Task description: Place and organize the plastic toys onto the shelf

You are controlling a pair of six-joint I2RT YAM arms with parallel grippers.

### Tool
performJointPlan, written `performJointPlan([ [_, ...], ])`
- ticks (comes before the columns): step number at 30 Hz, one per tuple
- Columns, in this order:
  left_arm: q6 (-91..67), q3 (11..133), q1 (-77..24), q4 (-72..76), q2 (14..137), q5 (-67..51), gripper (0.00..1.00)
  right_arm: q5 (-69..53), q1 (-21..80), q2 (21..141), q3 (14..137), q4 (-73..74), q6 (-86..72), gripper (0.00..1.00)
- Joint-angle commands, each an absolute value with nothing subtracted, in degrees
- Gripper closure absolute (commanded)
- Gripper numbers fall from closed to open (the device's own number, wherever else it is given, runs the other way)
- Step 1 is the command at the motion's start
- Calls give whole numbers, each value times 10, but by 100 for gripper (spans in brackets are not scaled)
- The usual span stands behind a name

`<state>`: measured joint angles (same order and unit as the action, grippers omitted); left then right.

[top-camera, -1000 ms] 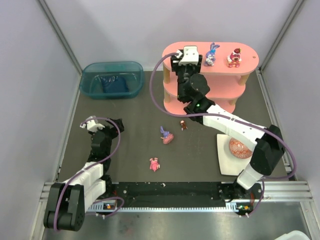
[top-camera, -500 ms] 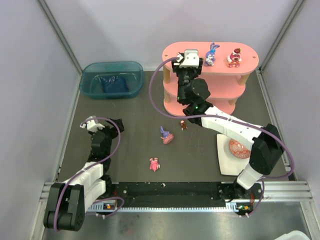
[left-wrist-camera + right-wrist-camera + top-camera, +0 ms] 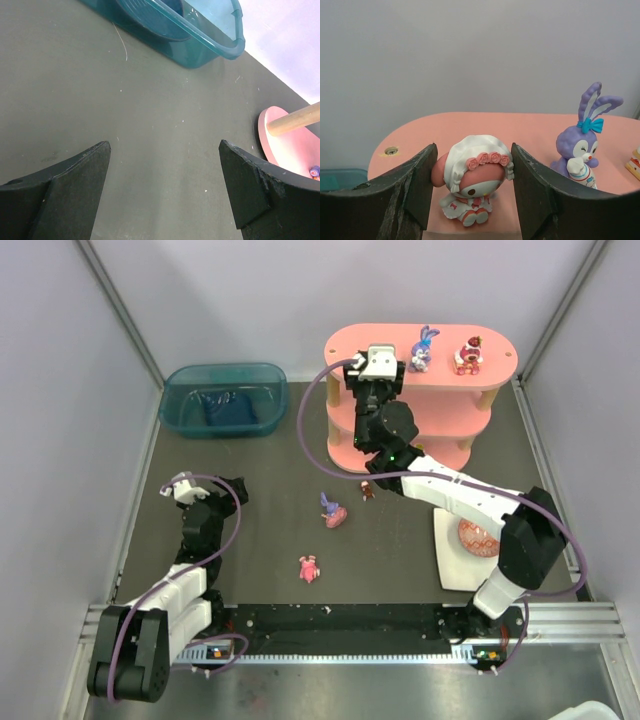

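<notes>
Two arms are in view, and only one is working. At far left the left gripper (image 3: 162, 146) hangs over the table with its fingers spread wide and nothing between them, the bin (image 3: 200, 45) beyond it. Mid-table lie a pink toy (image 3: 309, 568), a purple toy (image 3: 333, 512) and a dark toy (image 3: 367, 490), not yet shelved. Further right, the right gripper (image 3: 472, 148) is at the left end of the shelf (image 3: 530, 130), on the top board. Both fingers press on the head of a bonnet toy (image 3: 475, 175), which looks upright with its feet at the board. The feet seem close to the near edge, so I would ease it a little deeper. Next I would open both fingers slowly and evenly so neither drags it over. Pulling straight back should keep the arm clear of the bunny (image 3: 580, 147) just to the right and the red toy (image 3: 467, 356) beyond it.
</notes>
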<state>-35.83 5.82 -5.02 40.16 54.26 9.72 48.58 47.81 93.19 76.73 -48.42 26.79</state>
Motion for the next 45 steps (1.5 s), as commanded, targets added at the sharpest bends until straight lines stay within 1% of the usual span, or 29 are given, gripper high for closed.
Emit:
performJointPlan([
  [1,-358,69,-49,418,542,96,5,490,473,931,762,-509,252,100],
  [5,-358,69,-49,418,542,96,5,490,473,929,759,-509,251,98],
  [9,-358,69,-49,419,543,96,5,491,473,930,757,-506,250,93],
  [10,-358,69,-49,419,543,96,5,491,474,931,756,-506,249,89],
  [12,-358,69,-49,418,542,97,5,492,473,929,754,-505,248,85],
  [13,-358,69,-49,418,541,97,5,491,474,930,754,-506,248,80],
  [15,-358,69,-49,418,542,97,5,493,474,929,753,-507,249,75],
  [16,-358,69,-49,418,542,97,5,493,472,929,753,-507,249,70],
  [18,-358,69,-49,419,543,97,5,492,473,929,753,-509,249,67],
  [19,-358,69,-49,418,543,97,5,493,473,929,754,-508,249,63],
  [24,-358,69,-49,419,542,95,5,490,473,928,754,-506,250,59],
  [25,-359,69,-49,419,541,95,5,491,473,928,754,-507,250,55],
  [29,-359,69,-49,419,542,96,5,491,473,927,755,-507,250,48],
  [32,-359,69,-49,419,541,96,5,491,473,926,755,-507,251,44],
  [37,-358,68,-49,418,540,97,5,489,473,926,756,-505,251,36],
  [45,-359,69,-49,419,541,97,5,487,473,926,759,-503,251,32],
])
